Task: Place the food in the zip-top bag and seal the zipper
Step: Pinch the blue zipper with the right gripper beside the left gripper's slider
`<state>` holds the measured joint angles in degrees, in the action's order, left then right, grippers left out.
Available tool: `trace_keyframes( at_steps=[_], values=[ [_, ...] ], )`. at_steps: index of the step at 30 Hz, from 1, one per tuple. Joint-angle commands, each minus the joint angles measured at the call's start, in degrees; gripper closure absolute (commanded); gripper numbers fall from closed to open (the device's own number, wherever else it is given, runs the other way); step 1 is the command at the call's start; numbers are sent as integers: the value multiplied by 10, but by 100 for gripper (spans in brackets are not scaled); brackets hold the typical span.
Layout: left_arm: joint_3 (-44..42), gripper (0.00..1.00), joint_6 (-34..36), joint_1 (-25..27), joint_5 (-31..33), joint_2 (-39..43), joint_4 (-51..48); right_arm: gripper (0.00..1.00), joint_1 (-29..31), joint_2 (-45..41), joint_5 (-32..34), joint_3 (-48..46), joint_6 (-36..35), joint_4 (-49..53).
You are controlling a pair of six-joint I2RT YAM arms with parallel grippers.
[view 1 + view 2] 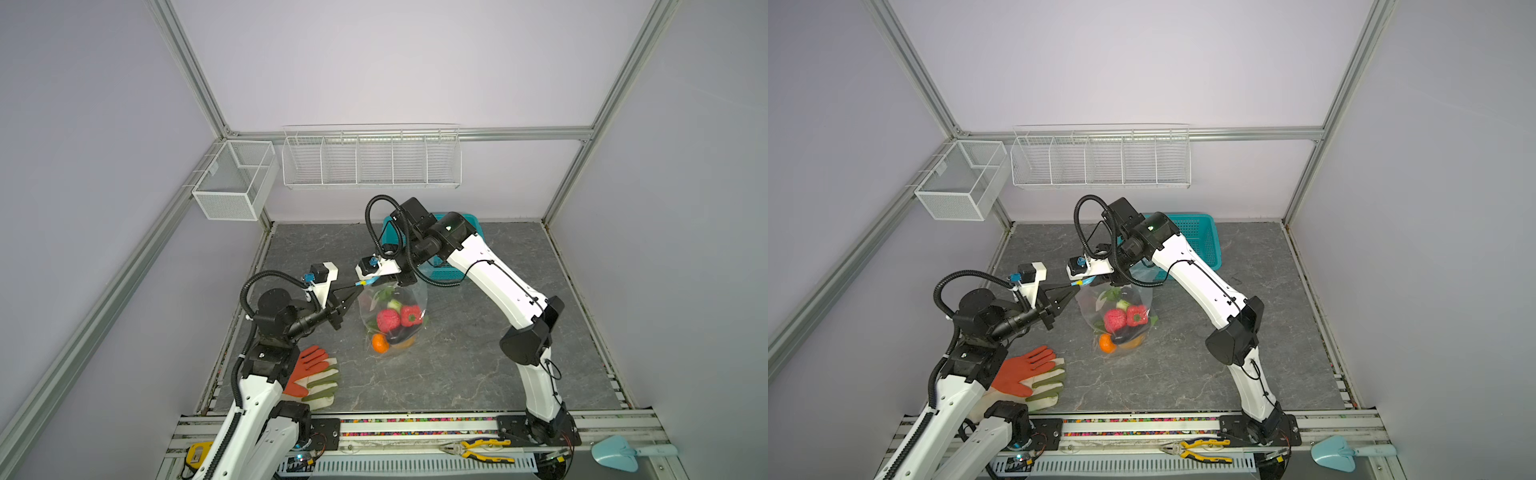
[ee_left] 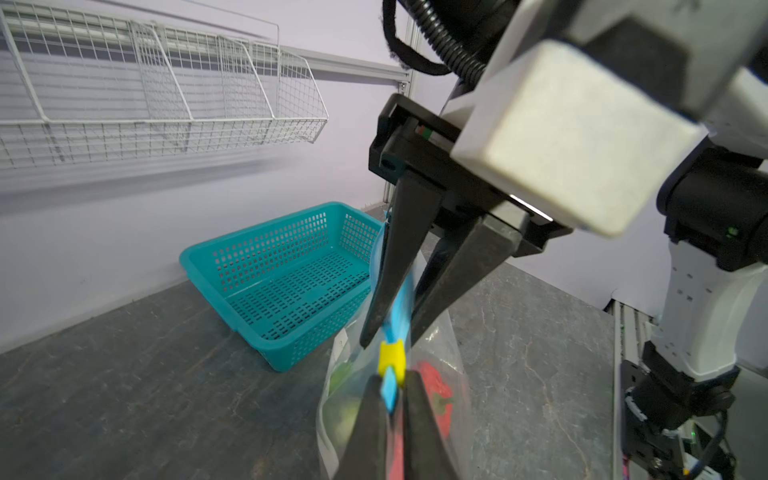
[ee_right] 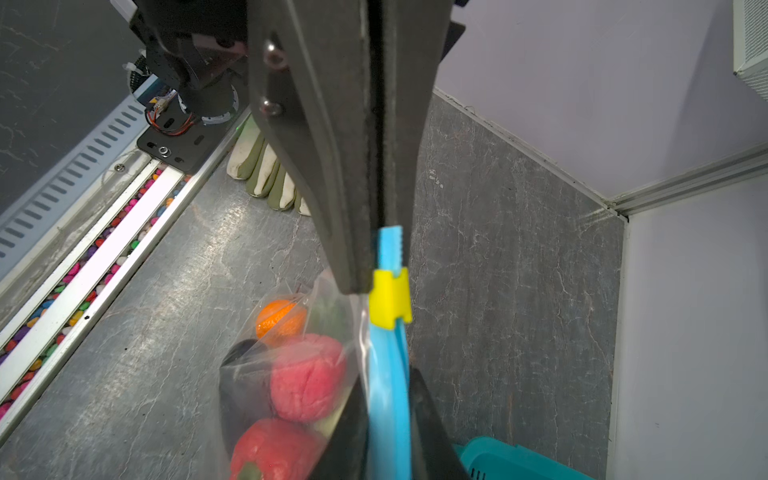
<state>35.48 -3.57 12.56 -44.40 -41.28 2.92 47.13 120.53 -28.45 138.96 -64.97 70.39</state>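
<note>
The clear zip-top bag (image 1: 411, 297) hangs between both grippers, its bottom resting on the table. Through the plastic I see the food: a pink-red fruit (image 1: 388, 320), a red pepper (image 3: 274, 449), an orange (image 3: 280, 320), a dark eggplant (image 1: 401, 336) and green pieces. The light-blue zipper (image 3: 388, 374) runs along the bag's top, with its yellow slider (image 2: 391, 357) near the left end. My left gripper (image 2: 392, 382) is shut on the zipper's end just beyond the slider. On the slider's other side my right gripper (image 3: 388, 399) is shut on the blue strip.
A teal perforated basket (image 1: 453, 266) stands at the back behind the right arm. Orange-and-green gloves (image 1: 316, 374) lie at the front left by the left arm's base. White wire baskets (image 1: 372, 158) hang on the back wall. Pliers (image 1: 478, 449) and a light-blue trowel (image 1: 623, 453) lie on the front rail.
</note>
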Motion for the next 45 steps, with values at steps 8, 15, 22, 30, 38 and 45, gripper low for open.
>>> trace_keyframes(
  at_steps=[8, 15, 22, 30, 38, 45],
  values=[
    [2, 94, 1, 2, -8, 16, 9, 83, 3, -29, -12, -9, 14, -12],
    [4, 98, 2, 3, -5, 16, 14, 83, 3, -32, -10, -10, 15, -11],
    [18, 100, 18, 3, -6, 11, 2, 79, 3, -44, -13, -18, 12, -1],
    [66, 100, 143, 4, -67, 1, -56, 48, -11, -69, -82, -20, -12, 38],
    [101, 100, 264, 10, -95, -8, -119, 47, -18, -67, -137, 21, -23, 80],
    [103, 100, 275, 11, -99, -10, -118, 54, -9, -64, -146, 17, -7, 58]
  ],
)
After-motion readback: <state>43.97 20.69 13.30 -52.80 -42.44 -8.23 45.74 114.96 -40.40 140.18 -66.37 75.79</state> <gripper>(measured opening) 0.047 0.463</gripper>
